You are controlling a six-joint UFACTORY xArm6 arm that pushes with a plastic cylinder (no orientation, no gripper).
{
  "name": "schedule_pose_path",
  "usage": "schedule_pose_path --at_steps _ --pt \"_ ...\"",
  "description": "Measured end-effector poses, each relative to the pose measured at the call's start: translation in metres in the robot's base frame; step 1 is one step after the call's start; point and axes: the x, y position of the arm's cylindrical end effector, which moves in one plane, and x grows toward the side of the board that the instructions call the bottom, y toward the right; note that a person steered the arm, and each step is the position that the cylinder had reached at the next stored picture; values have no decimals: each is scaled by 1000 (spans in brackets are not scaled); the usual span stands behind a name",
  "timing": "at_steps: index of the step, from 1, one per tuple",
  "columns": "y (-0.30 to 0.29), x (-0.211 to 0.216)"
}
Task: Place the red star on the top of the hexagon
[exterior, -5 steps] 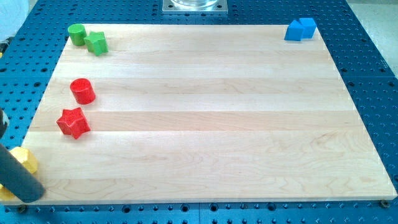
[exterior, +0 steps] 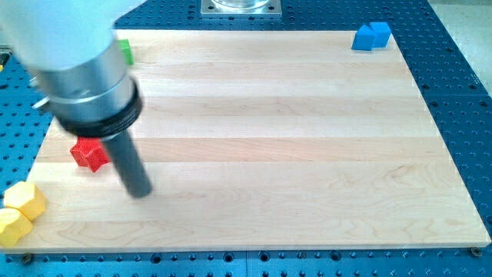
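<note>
The arm's dark rod stands at the frame's left, its tip down on the pale wooden board, empty, just lower right of the red star block. A yellow hexagon block and a yellow heart block sit at lower left. Blue blocks upper right; a green block peeks out upper left.

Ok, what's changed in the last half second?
My tip swung in from the view's bottom-left corner onto the board and now sits just right of the red star, slightly below it. The arm now hides the red cylinder and most of the green blocks. The star, the blue blocks and the yellow blocks have not moved.
</note>
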Motion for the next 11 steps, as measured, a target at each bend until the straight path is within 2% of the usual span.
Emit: schedule_pose_path --at_steps 1,2,4,5,6,10,11 --pt "3 -38" --pt "-34 -39" --pt "-72 -55" --pt "-94 -24" --pt "-80 -20" --pt "-115 -17" --pt "-96 -27"
